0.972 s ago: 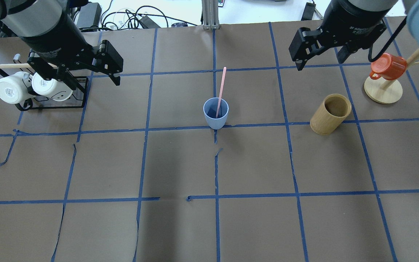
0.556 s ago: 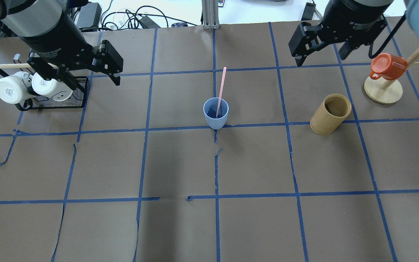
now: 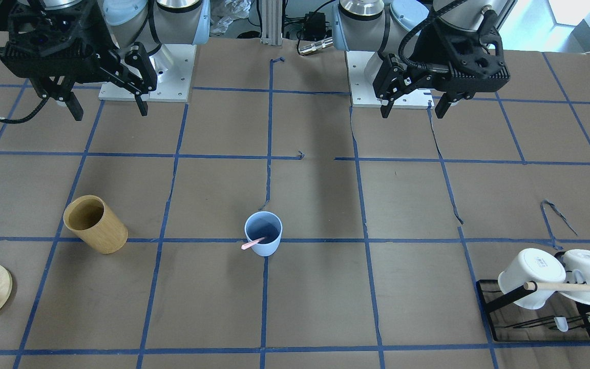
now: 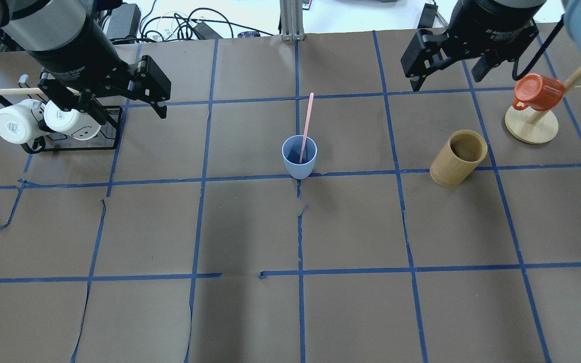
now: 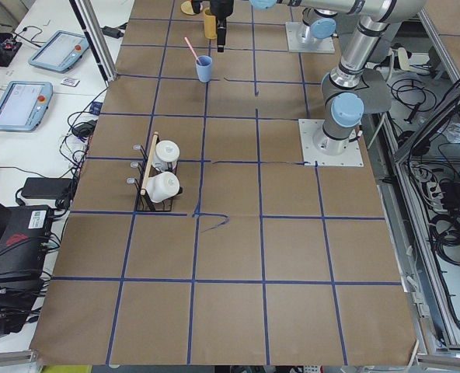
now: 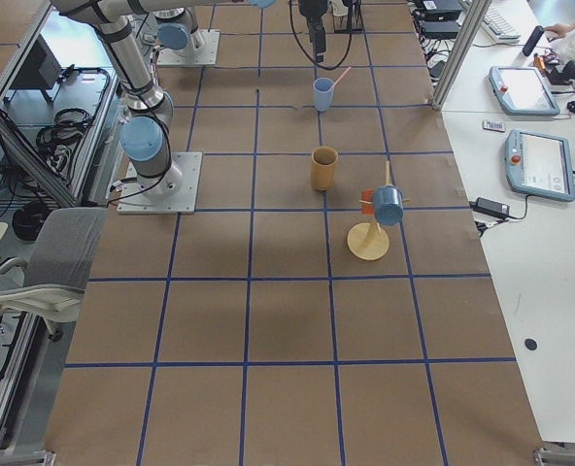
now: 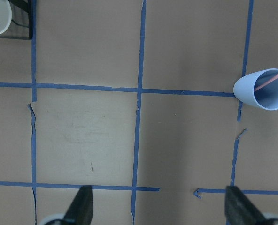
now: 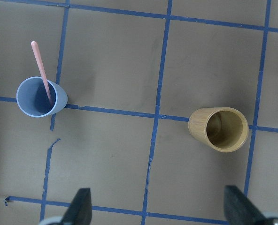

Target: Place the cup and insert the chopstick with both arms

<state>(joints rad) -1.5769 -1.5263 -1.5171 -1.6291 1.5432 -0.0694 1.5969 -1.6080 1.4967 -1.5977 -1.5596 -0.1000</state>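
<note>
The light blue cup (image 4: 299, 157) stands upright near the table's middle on a blue tape line. It also shows in the front view (image 3: 263, 233) and both wrist views (image 7: 266, 89) (image 8: 38, 97). The pink chopstick (image 4: 306, 123) stands in the cup and leans on its rim, most of it sticking out (image 8: 40, 65). My left gripper (image 4: 119, 113) is open and empty, raised over the far left by the mug rack. My right gripper (image 4: 446, 83) is open and empty, raised over the far right. Both are well apart from the cup.
A tan wooden cylinder holder (image 4: 458, 159) stands right of the cup. An orange mug (image 4: 537, 93) hangs on a wooden stand (image 4: 531, 126) at the far right. A black rack (image 4: 68, 143) with two white mugs (image 4: 15, 123) and a wooden rod sits at the far left.
My right gripper has drawn back a little toward the table's far edge. The left gripper, the cup and the chopstick have not moved.
</note>
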